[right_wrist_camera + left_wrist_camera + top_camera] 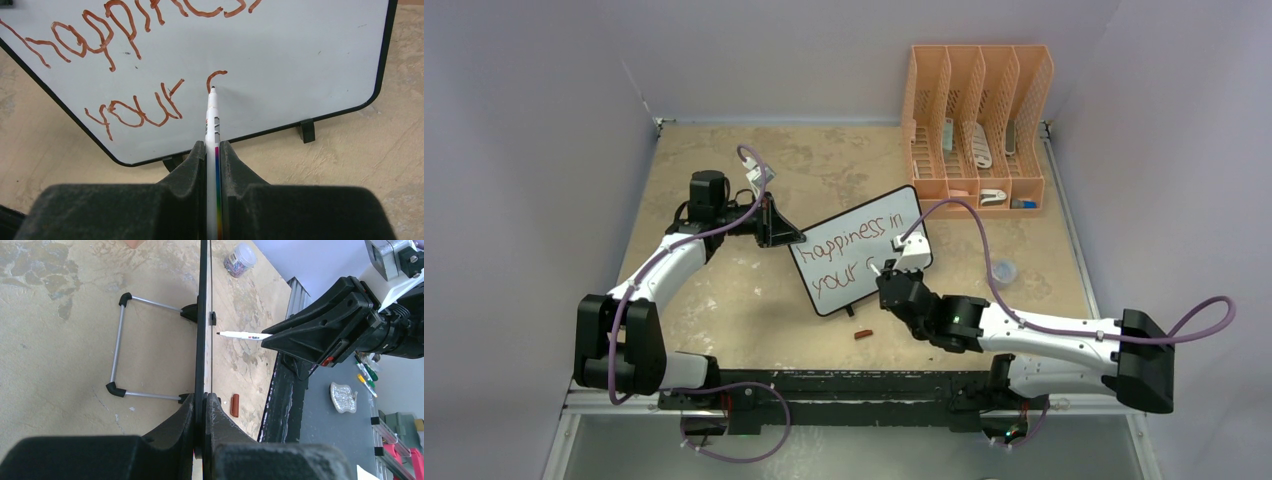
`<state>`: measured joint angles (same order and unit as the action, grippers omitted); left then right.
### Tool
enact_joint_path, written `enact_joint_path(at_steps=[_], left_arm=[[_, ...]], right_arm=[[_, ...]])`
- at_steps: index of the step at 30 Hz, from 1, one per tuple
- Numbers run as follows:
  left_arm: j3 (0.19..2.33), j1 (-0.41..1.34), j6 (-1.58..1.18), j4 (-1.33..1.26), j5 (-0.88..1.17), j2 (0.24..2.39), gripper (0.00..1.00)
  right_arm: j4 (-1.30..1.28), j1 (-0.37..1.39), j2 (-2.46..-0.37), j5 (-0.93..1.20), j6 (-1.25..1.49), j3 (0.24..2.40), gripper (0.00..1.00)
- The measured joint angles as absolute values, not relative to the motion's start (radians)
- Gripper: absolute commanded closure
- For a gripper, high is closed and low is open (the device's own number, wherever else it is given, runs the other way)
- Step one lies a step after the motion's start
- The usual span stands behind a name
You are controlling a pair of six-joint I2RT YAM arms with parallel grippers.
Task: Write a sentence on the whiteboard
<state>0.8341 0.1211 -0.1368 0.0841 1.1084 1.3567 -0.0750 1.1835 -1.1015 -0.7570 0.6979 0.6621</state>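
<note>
The whiteboard [310, 60] stands tilted on its wire stand a little past the middle of the tabletop [724, 300], its face turned toward the arms. The left gripper [204, 399] is clamped shut on the board's black frame at its 9 o'clock edge, steadying it. The right gripper [212, 146] comes in from about 5 o'clock and is closed on a white marker [212, 112] with a rainbow stripe, the pen pinched between the two fingers and pointing at the board's face.

The sentence [852, 240] is partly written in red-brown ink. The upper line, "happiness in", looks complete. On the lower line "your" is finished, and at its 3 o'clock there is only a short hook, like the top of a "c". The marker's tip sits at the bottom end of that hook. From the left wrist view the tip is just clear of the surface.

So I judge the task well past halfway: the word now being started remains, with free white space to its 3 o'clock.

A red-brown marker cap [862, 334] lies on the table at the board's 6 o'clock, and an orange file organizer [977, 125] stands at 1 o'clock.
</note>
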Motion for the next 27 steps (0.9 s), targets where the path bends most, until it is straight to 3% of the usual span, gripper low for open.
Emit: enact_joint_path(at_steps=[27], left_arm=[[0.834,0.121,-0.136,0.084,1.107,1.357,1.0]], right_arm=[[-0.036,1.18,-1.155,-0.737,0.687,0.664,1.0]])
